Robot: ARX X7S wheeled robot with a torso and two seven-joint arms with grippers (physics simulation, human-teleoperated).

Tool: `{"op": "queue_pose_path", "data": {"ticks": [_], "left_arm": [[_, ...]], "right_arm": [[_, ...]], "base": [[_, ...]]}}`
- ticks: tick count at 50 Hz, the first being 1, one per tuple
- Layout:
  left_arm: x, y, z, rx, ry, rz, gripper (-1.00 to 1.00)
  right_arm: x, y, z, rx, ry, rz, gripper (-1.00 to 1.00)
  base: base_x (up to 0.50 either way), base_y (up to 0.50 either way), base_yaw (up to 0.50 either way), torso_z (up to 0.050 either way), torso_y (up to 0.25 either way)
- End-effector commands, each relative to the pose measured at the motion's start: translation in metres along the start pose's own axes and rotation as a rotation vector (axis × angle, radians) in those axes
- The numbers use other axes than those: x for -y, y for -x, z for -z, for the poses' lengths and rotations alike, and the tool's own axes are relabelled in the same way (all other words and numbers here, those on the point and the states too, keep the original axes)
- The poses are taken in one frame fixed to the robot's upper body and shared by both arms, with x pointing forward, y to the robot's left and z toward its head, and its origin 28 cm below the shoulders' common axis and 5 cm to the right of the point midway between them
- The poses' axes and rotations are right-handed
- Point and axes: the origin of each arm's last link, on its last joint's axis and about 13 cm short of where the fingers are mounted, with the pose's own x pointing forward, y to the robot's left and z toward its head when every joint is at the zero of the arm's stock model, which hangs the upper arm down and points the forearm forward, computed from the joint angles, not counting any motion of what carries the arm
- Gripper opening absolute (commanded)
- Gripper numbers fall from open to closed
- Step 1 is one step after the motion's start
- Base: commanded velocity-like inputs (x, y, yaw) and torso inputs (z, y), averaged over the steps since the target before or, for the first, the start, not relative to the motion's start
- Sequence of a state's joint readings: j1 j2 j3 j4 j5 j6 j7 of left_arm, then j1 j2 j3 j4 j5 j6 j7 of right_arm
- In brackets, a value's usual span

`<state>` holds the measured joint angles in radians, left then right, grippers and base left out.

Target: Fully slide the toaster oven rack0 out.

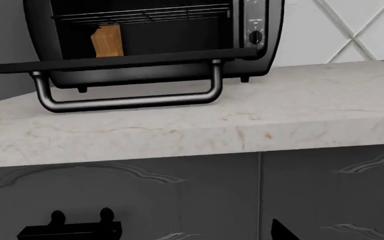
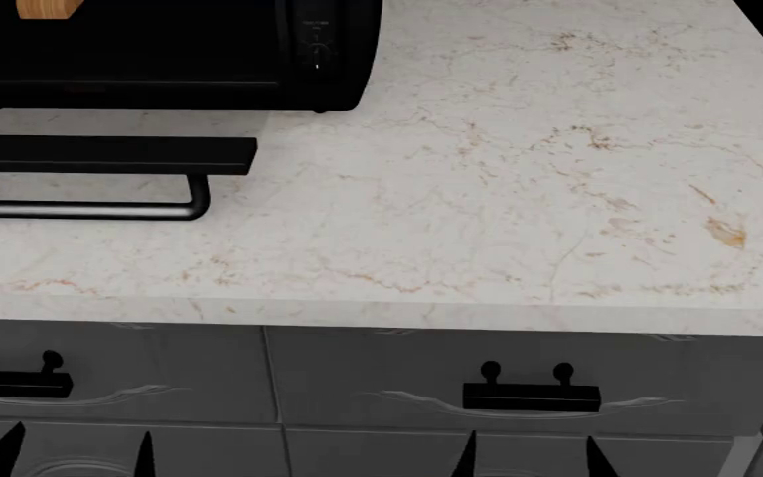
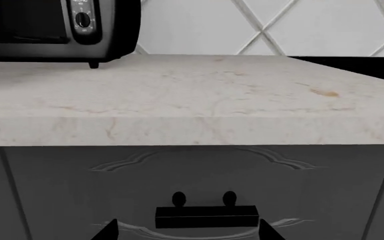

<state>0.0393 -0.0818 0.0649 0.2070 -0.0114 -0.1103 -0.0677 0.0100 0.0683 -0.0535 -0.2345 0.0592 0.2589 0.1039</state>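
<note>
the toaster oven (image 1: 152, 40) sits at the back of the pale marble counter (image 2: 515, 199), its door (image 1: 122, 61) folded down flat over the counter with the bar handle (image 1: 128, 100) hanging below the door's front edge. inside the open cavity the rack0 (image 1: 142, 15) lies high up, within the oven, above an orange-brown block (image 1: 107, 40) standing on the cavity floor. grey drawers with a black pull (image 2: 532, 396) run beneath the counter. only dark fingertip points (image 2: 528, 457) show of the right gripper and (image 2: 76, 452) of the left; whether either is spread or closed i cannot tell.
</note>
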Motion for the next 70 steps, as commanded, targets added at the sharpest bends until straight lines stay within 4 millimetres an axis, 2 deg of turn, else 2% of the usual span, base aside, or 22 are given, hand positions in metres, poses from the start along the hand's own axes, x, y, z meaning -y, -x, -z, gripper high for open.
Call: {"op": "queue_pose_path", "data": {"ticks": [1, 10, 16, 23, 26, 31, 39, 48, 55, 60, 70], "left_arm": [[-0.006, 0.007, -0.047, 0.005, 0.026, 0.000, 1.00], [-0.015, 0.007, -0.092, 0.025, 0.005, 0.002, 1.00], [-0.028, -0.005, -0.114, 0.032, -0.028, -0.015, 1.00], [-0.039, -0.015, -0.135, -0.008, 0.004, -0.014, 1.00], [-0.043, -0.015, -0.151, 0.002, 0.022, 0.001, 1.00], [-0.048, -0.016, -0.171, 0.022, 0.002, 0.004, 1.00], [-0.050, -0.023, -0.194, 0.036, -0.007, 0.025, 1.00], [-0.053, -0.034, -0.203, -0.022, -0.001, 0.033, 1.00], [-0.055, -0.045, -0.211, -0.025, -0.008, 0.029, 1.00], [-0.054, -0.050, -0.217, -0.012, -0.013, 0.029, 1.00], [-0.058, -0.052, -0.225, 0.016, -0.020, 0.019, 1.00]], "right_arm": [[0.000, 0.007, -0.044, -0.010, 0.073, 0.022, 1.00], [0.006, 0.012, -0.089, 0.000, 0.120, 0.036, 1.00], [0.012, 0.010, -0.122, 0.018, 0.152, 0.035, 1.00], [0.016, 0.005, -0.145, 0.029, 0.206, 0.034, 1.00], [0.022, 0.001, -0.161, 0.027, 0.237, 0.046, 1.00], [0.031, -0.005, -0.175, 0.022, 0.256, 0.061, 1.00], [0.038, -0.013, -0.199, -0.007, 0.254, 0.029, 1.00], [0.046, -0.026, -0.213, -0.034, 0.219, 0.003, 1.00], [0.054, -0.037, -0.216, -0.042, 0.190, 0.028, 1.00], [0.058, -0.039, -0.221, -0.044, 0.193, 0.047, 1.00], [0.058, -0.038, -0.228, -0.026, 0.201, 0.050, 1.00]], "base": [[0.00, 0.00, 0.00, 0.000, 0.000], [0.00, 0.00, 0.00, 0.000, 0.000], [0.00, 0.00, 0.00, 0.000, 0.000], [0.00, 0.00, 0.00, 0.000, 0.000], [0.00, 0.00, 0.00, 0.000, 0.000], [0.00, 0.00, 0.00, 0.000, 0.000], [0.00, 0.00, 0.00, 0.000, 0.000], [0.00, 0.00, 0.00, 0.000, 0.000], [0.00, 0.00, 0.00, 0.000, 0.000], [0.00, 0.00, 0.00, 0.000, 0.000], [0.48, -0.19, 0.00, 0.000, 0.000]]}}
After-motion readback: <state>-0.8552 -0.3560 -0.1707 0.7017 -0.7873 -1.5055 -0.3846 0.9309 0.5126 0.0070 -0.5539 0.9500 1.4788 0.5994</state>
